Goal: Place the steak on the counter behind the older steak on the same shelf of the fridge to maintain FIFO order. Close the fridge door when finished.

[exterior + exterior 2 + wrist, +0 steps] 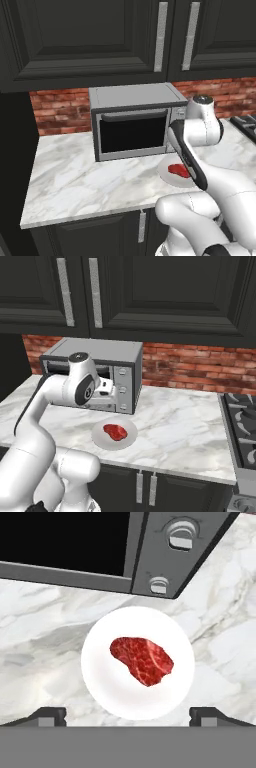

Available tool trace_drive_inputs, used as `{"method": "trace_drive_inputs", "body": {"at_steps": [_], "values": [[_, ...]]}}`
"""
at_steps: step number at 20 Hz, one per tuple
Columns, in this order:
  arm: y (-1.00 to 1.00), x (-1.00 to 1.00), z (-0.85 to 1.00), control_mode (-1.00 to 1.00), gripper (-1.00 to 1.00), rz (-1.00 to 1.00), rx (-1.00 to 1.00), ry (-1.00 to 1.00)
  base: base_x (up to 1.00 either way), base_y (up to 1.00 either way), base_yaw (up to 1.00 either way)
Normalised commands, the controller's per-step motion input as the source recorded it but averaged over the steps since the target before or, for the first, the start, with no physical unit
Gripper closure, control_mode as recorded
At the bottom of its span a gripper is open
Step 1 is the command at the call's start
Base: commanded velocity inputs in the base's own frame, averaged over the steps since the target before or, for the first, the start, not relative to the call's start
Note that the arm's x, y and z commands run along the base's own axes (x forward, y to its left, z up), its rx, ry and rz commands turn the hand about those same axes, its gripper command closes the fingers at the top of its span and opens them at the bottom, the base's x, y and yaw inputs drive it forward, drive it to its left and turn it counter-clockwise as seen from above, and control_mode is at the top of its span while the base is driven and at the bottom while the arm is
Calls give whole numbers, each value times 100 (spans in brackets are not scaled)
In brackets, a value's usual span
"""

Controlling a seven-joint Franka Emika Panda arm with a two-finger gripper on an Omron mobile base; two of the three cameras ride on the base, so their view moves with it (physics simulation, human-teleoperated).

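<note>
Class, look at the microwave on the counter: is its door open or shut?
Shut. The microwave door sits flush with its front and control panel; the dark window faces straight out over the counter.

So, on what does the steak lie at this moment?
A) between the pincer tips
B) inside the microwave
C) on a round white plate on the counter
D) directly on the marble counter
C: the steak rests on a round white plate that stands on the counter, in front of the microwave.
</note>
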Motion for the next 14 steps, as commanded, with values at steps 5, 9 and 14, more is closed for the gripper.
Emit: {"method": "trace_drive_inputs", "body": {"at_steps": [5,9,14], "values": [[-42,15,-77,-100,-100,13,-13,7,0,0,0],[-4,28,-22,-100,-100,14,-4,17,0,0,0],[0,6,0,-100,-100,6,0,3,0,0,0]]}}
